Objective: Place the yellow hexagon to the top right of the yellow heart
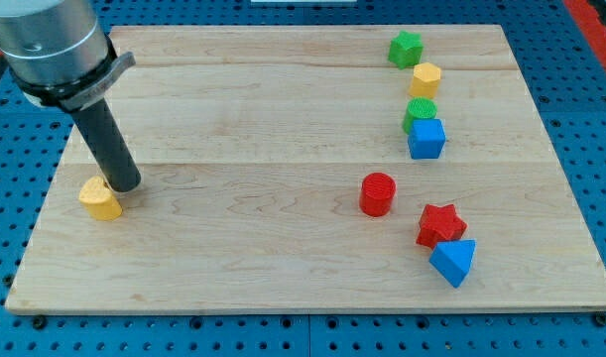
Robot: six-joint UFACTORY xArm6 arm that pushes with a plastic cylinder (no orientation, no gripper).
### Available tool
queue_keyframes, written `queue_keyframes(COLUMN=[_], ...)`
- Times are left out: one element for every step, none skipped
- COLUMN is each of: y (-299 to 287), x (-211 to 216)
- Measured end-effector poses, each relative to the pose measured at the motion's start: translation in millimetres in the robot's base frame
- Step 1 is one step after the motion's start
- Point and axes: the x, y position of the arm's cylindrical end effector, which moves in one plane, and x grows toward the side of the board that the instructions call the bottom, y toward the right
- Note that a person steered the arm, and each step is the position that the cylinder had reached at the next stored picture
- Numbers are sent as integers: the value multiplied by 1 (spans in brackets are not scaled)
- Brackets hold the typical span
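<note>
The yellow hexagon (425,78) sits near the view's top right, between a green star (406,48) above it and a green cylinder (420,112) below it. The yellow heart (100,199) lies far off at the view's left. My tip (126,184) rests just to the upper right of the yellow heart, touching or nearly touching it, and far left of the hexagon.
A blue cube (426,139) sits under the green cylinder. A red cylinder (377,193) stands right of centre. A red star (440,225) and a blue triangle (453,262) lie at the lower right. The wooden board (243,248) rests on a blue pegboard.
</note>
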Motion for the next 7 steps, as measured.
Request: queue_keyframes(y=[-14,-27,-8,68,161,248,340], x=[-12,33,13,-29,-63,-42,-18])
